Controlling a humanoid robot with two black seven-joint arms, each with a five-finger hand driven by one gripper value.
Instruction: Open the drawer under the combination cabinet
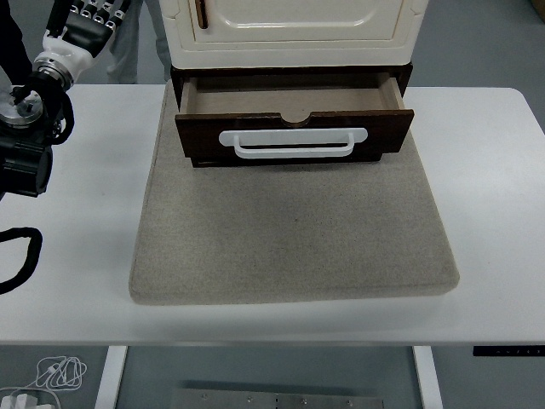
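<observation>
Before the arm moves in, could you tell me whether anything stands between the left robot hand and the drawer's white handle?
Nothing visible does. The left robot hand is raised at the far left, beside the cabinet; only bare table and mat lie toward the handle of the open drawer.

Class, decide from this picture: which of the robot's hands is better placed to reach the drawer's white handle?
Left. The left hand is raised beside the cabinet, near the drawer and its white handle; no right arm is in view.
</observation>
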